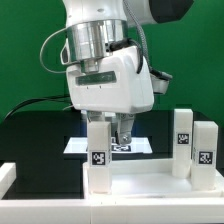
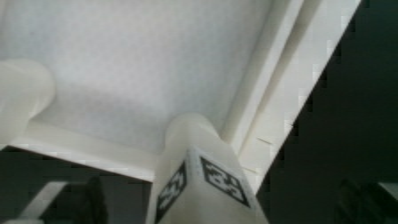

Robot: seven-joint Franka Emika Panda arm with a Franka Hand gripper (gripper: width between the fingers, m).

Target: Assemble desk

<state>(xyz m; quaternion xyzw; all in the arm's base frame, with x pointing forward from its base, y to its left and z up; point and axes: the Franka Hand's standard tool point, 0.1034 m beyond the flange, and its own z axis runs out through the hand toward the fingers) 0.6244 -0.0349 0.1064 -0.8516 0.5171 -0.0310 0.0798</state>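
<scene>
The desk's wide white panel (image 1: 150,185) lies at the front, and its flat face fills the wrist view (image 2: 143,70). Three tagged white legs stand on it: one at the exterior view's left (image 1: 98,152) and two at the right (image 1: 183,135) (image 1: 205,150). My gripper (image 1: 121,138) reaches down at the left leg with its fingers wide apart. In the wrist view that same tagged leg (image 2: 205,175) sits between the jaws (image 2: 210,215), its far end against the panel near a long edge. Another leg's rounded end (image 2: 18,95) shows beside it.
The marker board (image 1: 140,146) lies on the black table behind the panel. A white ledge (image 1: 8,180) runs along the exterior view's left. A black cable hangs behind the arm against the green backdrop.
</scene>
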